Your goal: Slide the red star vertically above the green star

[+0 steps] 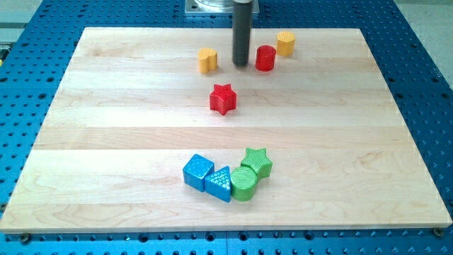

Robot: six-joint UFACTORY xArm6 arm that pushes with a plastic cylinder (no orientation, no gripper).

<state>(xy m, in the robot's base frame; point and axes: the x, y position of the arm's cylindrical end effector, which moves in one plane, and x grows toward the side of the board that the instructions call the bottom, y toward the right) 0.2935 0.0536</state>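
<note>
The red star (pixel 223 98) lies on the wooden board (pixel 106 142), in the upper middle. The green star (pixel 257 161) lies lower, towards the view's bottom and a little to the right, touching a green cylinder (pixel 244 184). My tip (pixel 241 64) stands near the board's top edge, above and slightly right of the red star, with a gap between them. It sits between a yellow block (pixel 207 60) on its left and a red cylinder (pixel 265 58) on its right.
A yellow hexagonal block (pixel 286 43) lies at the top, right of the red cylinder. A blue cube (pixel 198 171) and a blue triangle (pixel 220 183) lie left of the green cylinder, in one cluster with the green star.
</note>
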